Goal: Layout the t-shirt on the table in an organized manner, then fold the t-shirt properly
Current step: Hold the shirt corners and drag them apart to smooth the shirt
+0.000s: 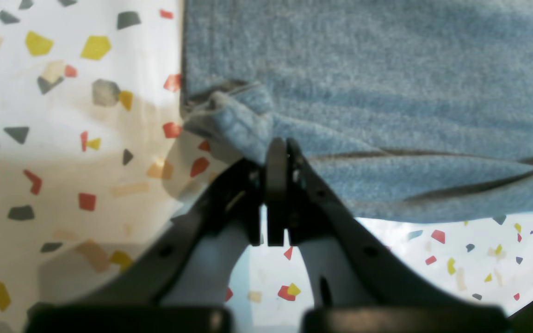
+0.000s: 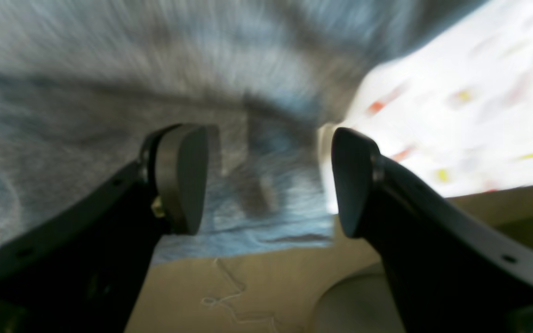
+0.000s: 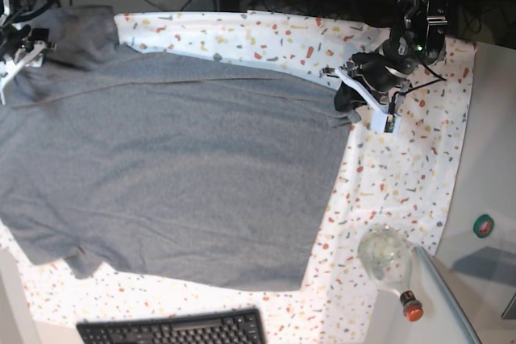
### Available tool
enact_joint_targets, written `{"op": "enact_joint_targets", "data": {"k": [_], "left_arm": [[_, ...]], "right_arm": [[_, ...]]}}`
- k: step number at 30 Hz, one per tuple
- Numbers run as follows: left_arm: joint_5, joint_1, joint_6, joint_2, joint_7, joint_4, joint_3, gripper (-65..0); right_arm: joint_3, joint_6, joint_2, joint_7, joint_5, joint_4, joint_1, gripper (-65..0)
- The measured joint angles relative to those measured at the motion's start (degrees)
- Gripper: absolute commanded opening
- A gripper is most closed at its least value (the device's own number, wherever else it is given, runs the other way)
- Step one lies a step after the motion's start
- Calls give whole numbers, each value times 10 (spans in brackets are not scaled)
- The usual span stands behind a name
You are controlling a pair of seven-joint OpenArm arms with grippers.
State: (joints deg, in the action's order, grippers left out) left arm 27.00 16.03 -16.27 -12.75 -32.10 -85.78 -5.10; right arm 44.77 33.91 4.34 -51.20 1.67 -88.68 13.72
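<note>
At the far left of the base view, the right gripper (image 3: pixel 18 54) sits at the top corner of the t-shirt (image 3: pixel 169 175), by the bunched shoulder and sleeve. In its own wrist view the two dark pads (image 2: pixel 181 178) stand wide apart, with blurred grey cloth spread behind and between them; I cannot tell whether either pad touches the fabric, and nothing is pinched between them.

The t-shirt lies spread over most of the table (image 3: pixel 403 175), largely flat with shallow wrinkles, its straight hem edge running down toward the near side just left of the bare speckled cloth. A small flap is turned under at the lower left corner.

At the shirt's right edge, the left gripper (image 3: pixel 348 101) is down at the hem corner. In the left wrist view its jaws are pressed together on a small folded nub of the t-shirt (image 1: pixel 340 92), which rises just ahead of the tips, while the rest of the cloth lies to the right of the jaws.

Nearer me, below the shirt, a black keyboard (image 3: pixel 173 329) lies at the table's edge, and to the right a glass bottle (image 3: pixel 389 262) with a red cap lies on its side.
</note>
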Motion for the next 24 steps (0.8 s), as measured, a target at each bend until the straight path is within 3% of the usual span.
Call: {"op": "enact_joint_targets", "data": {"k": [7,14,15,17,20,24], "left_arm": [[0,0,0,-1,0,0,0,-650],[0,0,0,-1,0,0,0,-650],[0,0,0,-1,0,0,-1,-650],[0,0,0,0,0,0,0,-650],[0,0,0,-1,0,0,-1,-650],[0,1,0,0,-2,-5,0,-650]], "right_arm": [[25,0,16,1,-2,74,-16,-264],[28,0,37,37,7,144,-21,-270],[28,0,37,37,7,144,-21,-290],[27,3,35,41,16,144,-16,-390],[27,2,32,54,13,144,-13,-650],[39,0,33,61,21,139,-5,-650]]}}
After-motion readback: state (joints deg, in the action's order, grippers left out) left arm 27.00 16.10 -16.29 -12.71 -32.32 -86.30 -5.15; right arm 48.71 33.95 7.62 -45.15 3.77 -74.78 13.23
